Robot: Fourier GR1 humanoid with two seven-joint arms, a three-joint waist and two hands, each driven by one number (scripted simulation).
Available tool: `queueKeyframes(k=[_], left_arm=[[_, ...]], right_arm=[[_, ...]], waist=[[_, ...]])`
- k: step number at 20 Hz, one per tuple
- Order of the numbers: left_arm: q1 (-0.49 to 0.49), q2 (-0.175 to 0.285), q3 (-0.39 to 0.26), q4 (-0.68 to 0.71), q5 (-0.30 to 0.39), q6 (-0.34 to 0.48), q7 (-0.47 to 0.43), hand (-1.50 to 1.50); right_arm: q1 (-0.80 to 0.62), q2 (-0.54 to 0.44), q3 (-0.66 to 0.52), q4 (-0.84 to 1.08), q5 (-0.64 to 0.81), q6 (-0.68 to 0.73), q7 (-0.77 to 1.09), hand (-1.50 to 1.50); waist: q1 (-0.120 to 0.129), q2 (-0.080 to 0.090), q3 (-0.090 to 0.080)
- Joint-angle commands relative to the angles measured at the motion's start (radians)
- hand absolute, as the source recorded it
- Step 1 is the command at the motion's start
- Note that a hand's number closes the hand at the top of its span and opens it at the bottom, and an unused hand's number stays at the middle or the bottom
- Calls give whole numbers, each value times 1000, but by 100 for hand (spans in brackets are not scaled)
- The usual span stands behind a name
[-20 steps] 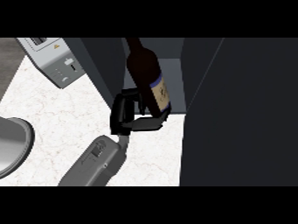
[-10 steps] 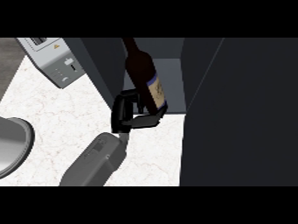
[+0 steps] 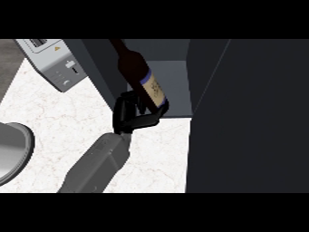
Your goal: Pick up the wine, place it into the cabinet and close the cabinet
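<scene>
One wine bottle (image 3: pixel 140 74) stands tilted in the cabinet's (image 3: pixel 175 86) opening, its base wrapped by the left hand's (image 3: pixel 135 118) curled fingers. Rightward stands the open door (image 3: pixel 257 118); leftward, a toaster (image 3: pixel 53 63) and plate (image 3: pixel 3 154) on the counter (image 3: pixel 50 113).

You're not seeing the base of the wine bottle (image 3: pixel 138 72): the left hand (image 3: pixel 124 115) is curling round it. Its neck is running off the top edge, and the label print is reading too small. The dark cabinet door (image 3: pixel 257 118) is covering the counter (image 3: pixel 50 113) at right. The left edge is cropping the grey plate (image 3: pixel 3 158).
</scene>
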Motion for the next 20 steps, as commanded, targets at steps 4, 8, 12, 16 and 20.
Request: queueKeyframes(k=[4,8,12,16,20], left_arm=[[-95,0,-2,178,74,-113,-53,150],[-226,0,18,264,126,-102,-19,150],[-174,0,-43,221,177,-99,-54,150],[-287,0,8,338,212,-152,-47,150],[-324,0,-26,331,244,-101,3,150]], right_arm=[[-2,-37,-61,1,-69,26,16,-150],[1,17,-2,112,31,47,-115,-150],[-7,24,32,27,31,-1,-17,-150],[-69,-11,-17,65,-10,0,7,-150],[-50,30,42,89,60,0,-48,-150]], waist=[[-7,1,0],[-13,5,0],[-6,2,0],[-15,6,0],[-17,5,0]])
